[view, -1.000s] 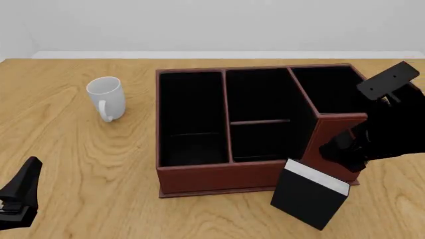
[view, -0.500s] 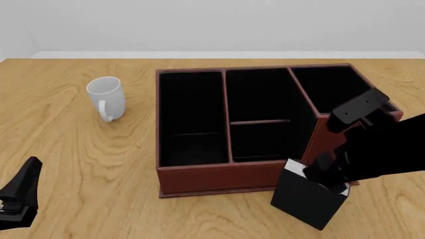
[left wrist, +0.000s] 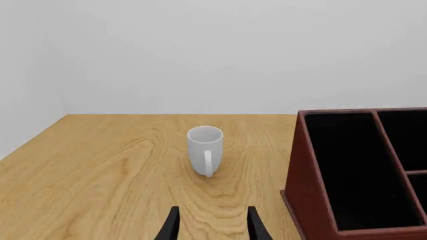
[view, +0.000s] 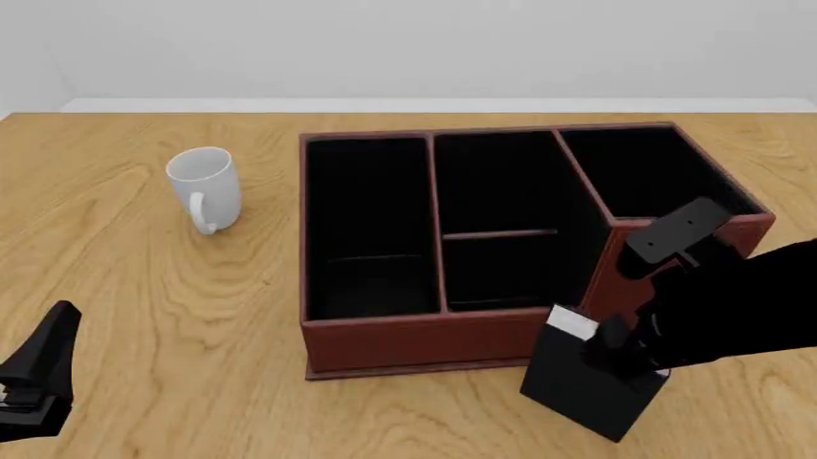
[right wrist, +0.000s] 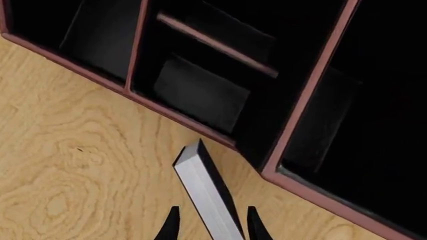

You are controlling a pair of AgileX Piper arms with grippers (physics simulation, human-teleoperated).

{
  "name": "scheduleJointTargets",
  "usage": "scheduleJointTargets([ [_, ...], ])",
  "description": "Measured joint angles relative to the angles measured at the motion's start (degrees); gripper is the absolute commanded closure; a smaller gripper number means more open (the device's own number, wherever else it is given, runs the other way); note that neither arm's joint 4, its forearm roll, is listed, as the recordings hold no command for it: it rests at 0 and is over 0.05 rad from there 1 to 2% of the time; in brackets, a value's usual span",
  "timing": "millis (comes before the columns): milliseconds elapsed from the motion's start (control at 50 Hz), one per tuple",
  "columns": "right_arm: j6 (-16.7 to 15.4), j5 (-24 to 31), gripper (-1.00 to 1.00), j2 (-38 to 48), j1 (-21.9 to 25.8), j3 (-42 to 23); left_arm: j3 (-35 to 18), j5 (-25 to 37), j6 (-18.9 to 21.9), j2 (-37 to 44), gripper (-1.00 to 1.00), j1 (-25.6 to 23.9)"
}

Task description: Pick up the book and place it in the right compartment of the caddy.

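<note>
The book (view: pixel 590 387) stands on the table at the lower right of the frame, just in front of the caddy (view: pixel 383 337), not lifted. My right claw (right wrist: pixel 211 225) is wide, one finger on each side of its white page edge. Closing, lifting and placing into the right compartment (view: pixel 645 172) are left. My left claw (left wrist: pixel 211 226) is open, idle.

Right gripper (right wrist: pixel 211 226) fingers straddle the book's (right wrist: pixel 205 192) white page edge at bottom centre. Caddy (right wrist: pixel 303 187) fills top and right; table (right wrist: pixel 73 165) at left.
</note>
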State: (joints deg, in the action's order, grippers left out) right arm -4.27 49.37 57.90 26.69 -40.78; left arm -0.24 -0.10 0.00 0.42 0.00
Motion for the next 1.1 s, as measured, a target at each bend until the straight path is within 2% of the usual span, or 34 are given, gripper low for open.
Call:
scheduleJointTargets([
  [580,1.5,-2.8,-1.00,2.3,1.1,2.5,0.0,0.0,0.0,0.0,-1.00,0.0],
  [1080,4.3,-7.4,-1.00,4.5,3.1,7.3,0.0,0.0,0.0,0.0,-1.00,0.0],
  [1100,4.4,-7.6,1.00,4.6,3.2,7.6,0.0,0.0,0.0,0.0,-1.00,0.0],
])
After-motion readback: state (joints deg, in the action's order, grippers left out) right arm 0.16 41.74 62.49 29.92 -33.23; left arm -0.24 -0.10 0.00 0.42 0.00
